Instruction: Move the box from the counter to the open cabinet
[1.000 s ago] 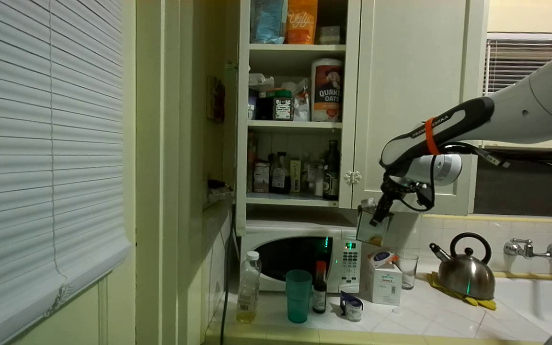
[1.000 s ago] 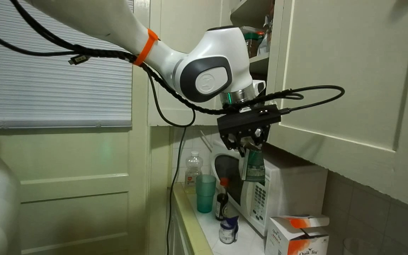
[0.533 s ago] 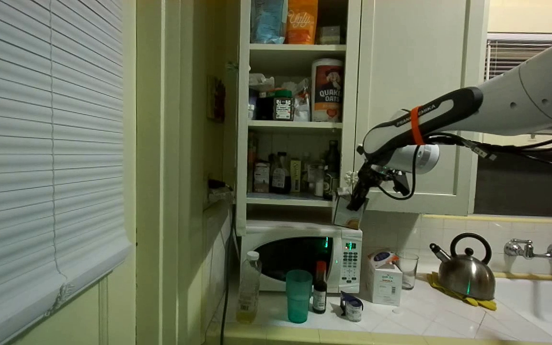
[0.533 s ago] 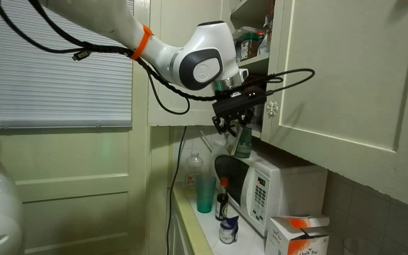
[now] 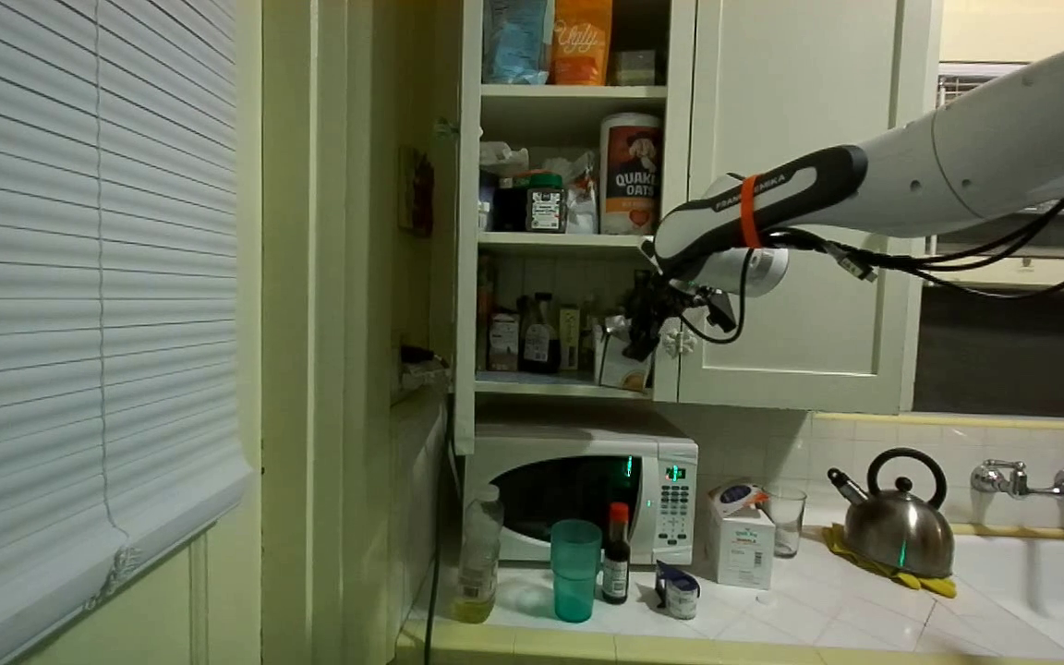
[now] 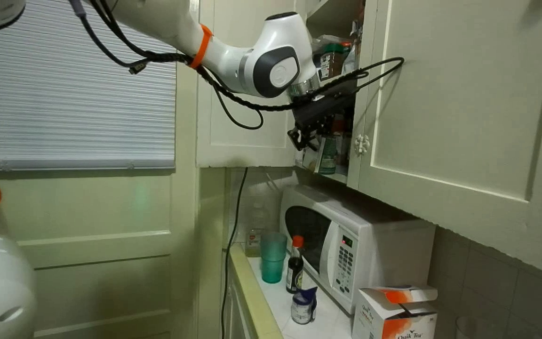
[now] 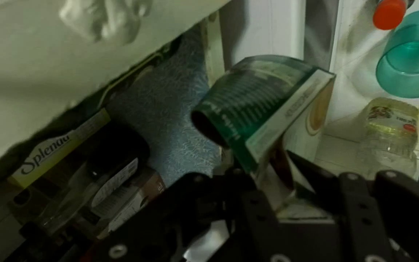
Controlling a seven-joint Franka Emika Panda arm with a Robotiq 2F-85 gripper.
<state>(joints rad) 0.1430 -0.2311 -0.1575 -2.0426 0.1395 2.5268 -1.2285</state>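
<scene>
Holding the box (image 5: 620, 365) at the cabinet (image 5: 791, 185), by its lowest visible shelf (image 5: 537, 390), the gripper (image 5: 640, 351) is judged, in an exterior view, to be at the placing step; contact with the shelf cannot be confirmed. A pouch (image 5: 581, 42) reads "Ugly"; a canister (image 5: 632, 175), "QUAKE" and "OATS". In an exterior view, the box is tilted and well above the counter (image 6: 254, 292), where a carton (image 6: 391, 320) reads "Quik Tea". In the wrist view, the jaws are pinched together on the box's crumpled end; its small print is illegible. A packet (image 7: 60, 149) reads "Splenda". Next move likely calls for levelling the box, seating it inward, then releasing.
</scene>
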